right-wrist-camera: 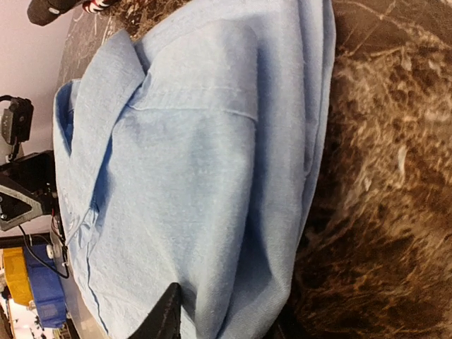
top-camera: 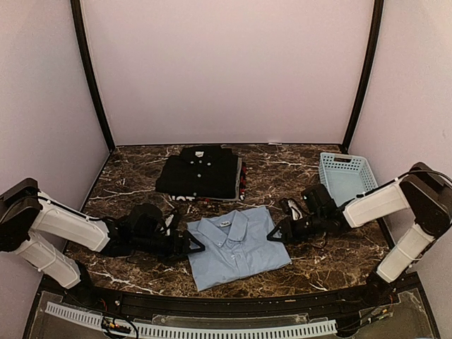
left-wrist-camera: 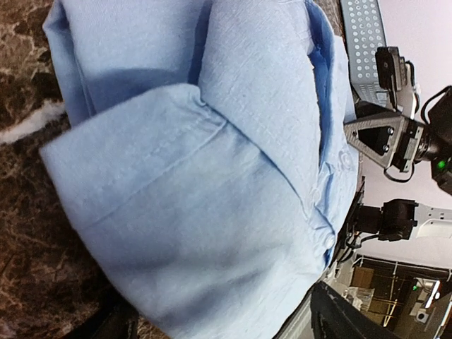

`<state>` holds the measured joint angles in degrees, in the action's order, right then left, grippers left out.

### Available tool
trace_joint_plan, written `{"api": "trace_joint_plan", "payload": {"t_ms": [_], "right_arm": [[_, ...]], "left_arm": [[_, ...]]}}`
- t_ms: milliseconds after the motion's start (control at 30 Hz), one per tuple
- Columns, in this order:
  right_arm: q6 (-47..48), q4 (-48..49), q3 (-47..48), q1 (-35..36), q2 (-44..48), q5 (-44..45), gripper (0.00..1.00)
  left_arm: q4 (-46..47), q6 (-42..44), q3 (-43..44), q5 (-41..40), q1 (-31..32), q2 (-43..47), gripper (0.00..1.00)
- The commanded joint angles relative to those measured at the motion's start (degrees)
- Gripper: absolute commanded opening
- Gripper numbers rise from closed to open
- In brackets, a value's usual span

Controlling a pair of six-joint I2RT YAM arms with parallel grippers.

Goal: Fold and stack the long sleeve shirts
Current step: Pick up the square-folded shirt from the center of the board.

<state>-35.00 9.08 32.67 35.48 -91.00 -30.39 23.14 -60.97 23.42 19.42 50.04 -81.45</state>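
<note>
A light blue long sleeve shirt (top-camera: 236, 247) lies folded, collar up, on the marble table near its front edge. Behind it rests a black long sleeve shirt (top-camera: 201, 173), folded too. My left gripper (top-camera: 192, 246) is at the blue shirt's left edge. In the left wrist view its jaws stand wide, and the folded cloth (left-wrist-camera: 212, 176) fills the gap of that gripper (left-wrist-camera: 226, 321). At the shirt's right edge is my right gripper (top-camera: 279, 234). Seen from the right wrist, one of its fingers (right-wrist-camera: 168, 314) presses on top of the cloth (right-wrist-camera: 198, 176), pinching the folded edge.
A pale blue lattice basket (top-camera: 346, 176) stands at the back right of the dark marble table (top-camera: 134, 180). Something red and white (top-camera: 243, 181) pokes out from under the black shirt's right side. Booth walls close in the back and both sides.
</note>
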Motion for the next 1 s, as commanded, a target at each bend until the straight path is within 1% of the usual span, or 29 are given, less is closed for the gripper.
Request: {"api": "trace_joint_plan", "payload": {"t_ms": [0,67,167,300,433,567,700,767,833,900,967], "right_arm": [[-13.8,10.8,-7.2,3.5,3.7,5.0,0.31],[-16.8,12.8,-9.4,4.9,5.5,7.6,0.29],[-20.4,15.0,-12.3,6.4,8.5,11.5,0.29],[-21.6,15.5,-13.0,8.0,9.6,12.2,0.31],[-21.0,15.3,-12.0,9.1,8.2,11.4,0.37],[-19.5,15.2,-10.7,9.3,5.9,10.5,0.42],[-19.0,16.9,-9.0,9.7,3.1,8.8,0.44],[-19.2,18.6,-8.4,10.1,1.8,7.7,0.43],[-19.8,21.8,-8.5,10.2,1.0,6.2,0.37],[-20.4,24.4,-9.0,10.3,1.3,5.1,0.27],[-20.0,24.5,-8.9,10.2,2.7,5.0,0.16]], "left_arm": [[2.2,-3.6,-2.6,1.6,0.1,-1.0,0.79],[1.8,-4.1,-3.0,1.3,0.1,-0.1,0.76],[0.0,-3.9,-3.3,0.2,0.1,1.4,0.76],[1.1,-2.9,-3.5,-0.5,0.1,2.0,0.76],[5.5,-2.8,-3.2,0.9,0.0,-2.2,0.74],[11.3,-3.2,-2.9,3.2,-0.5,-7.3,0.66],[15.4,-2.2,-0.7,6.3,-0.8,-12.7,0.57],[17.3,-1.5,0.8,8.4,-0.8,-14.9,0.52],[19.7,-1.3,1.7,9.8,-1.1,-16.2,0.45],[21.1,-1.1,1.9,10.3,-1.9,-16.0,0.32],[21.7,-0.5,1.8,10.6,-3.1,-14.8,0.12]]}}
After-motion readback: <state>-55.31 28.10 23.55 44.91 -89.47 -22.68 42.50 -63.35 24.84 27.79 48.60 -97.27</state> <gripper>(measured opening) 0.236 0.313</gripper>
